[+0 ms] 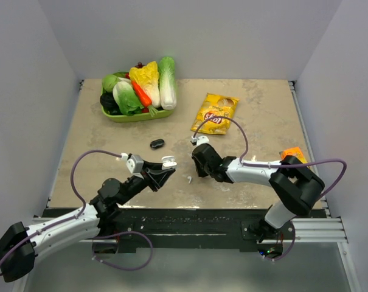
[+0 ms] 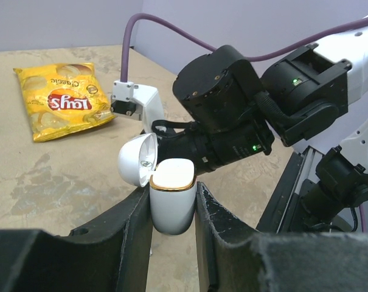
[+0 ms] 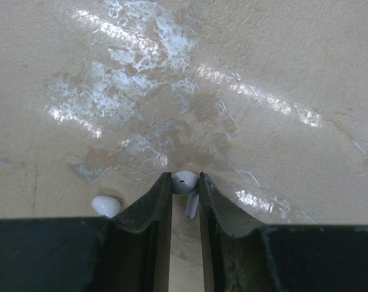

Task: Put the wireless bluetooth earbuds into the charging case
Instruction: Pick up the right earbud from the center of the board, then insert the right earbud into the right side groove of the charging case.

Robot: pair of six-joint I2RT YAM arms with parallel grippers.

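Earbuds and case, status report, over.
Left pincer shut on open charging case. Right pincer straddles one white earbud on table, grip unconfirmed. Second earbud loose beside it. First between fingers.

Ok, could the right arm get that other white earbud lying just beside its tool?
Probably, though not this instant: the right tool has a first earbud between its fingers. The other earbud lies uncovered on the table outside one finger, so a small sideways shift seems needed.

Right of the charging case point(image 2: 171, 204), the right gripper point(image 3: 185, 184) blocks the way — beyond it, bare table point(image 1: 98, 140), save two bright packets point(image 1: 157, 143).
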